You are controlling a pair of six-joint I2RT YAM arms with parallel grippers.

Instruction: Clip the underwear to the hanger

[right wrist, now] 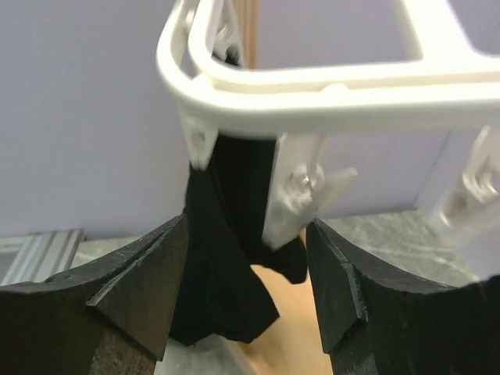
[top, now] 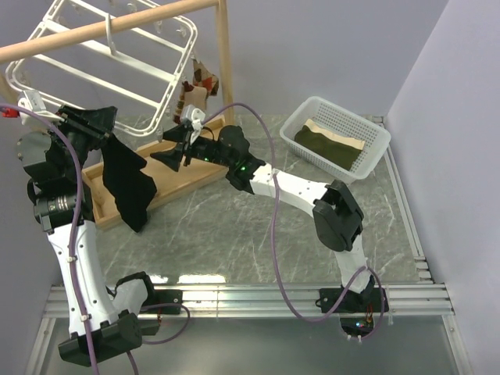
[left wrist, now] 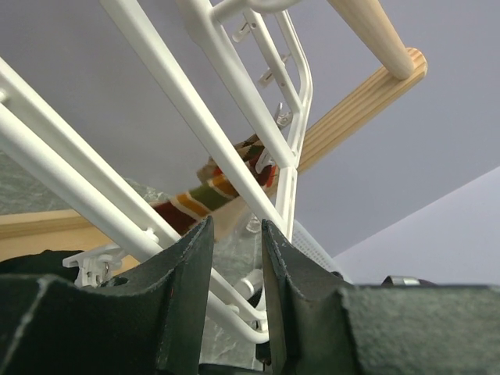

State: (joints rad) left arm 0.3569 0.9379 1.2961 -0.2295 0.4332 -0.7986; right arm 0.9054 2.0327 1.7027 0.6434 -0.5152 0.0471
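Black underwear (top: 125, 183) hangs by the tabletop's (top: 234, 234) left edge, btwn your two grippers.
Nearest you, L gripper (left wrist: 237, 225) sits high at the left edge w/ jaws narrow; can't tell if they pinch cloth. The underwear drops from right beside it, over the base of the wooden stand (top: 199, 173). Just beyond, your R gripper (right wrist: 246, 234) is spread wide, holding nothing, fingers either side of a white clip (right wrist: 301, 195) and the cloth's top, under a corner of the hanger (right wrist: 328, 86). The hanger hangs tilted from the stand's rail. A striped cloth (top: 195, 86) hangs by the post. Far right corner: white basket (top: 355, 121) w/ folded olive-tan cloth (top: 328, 144).
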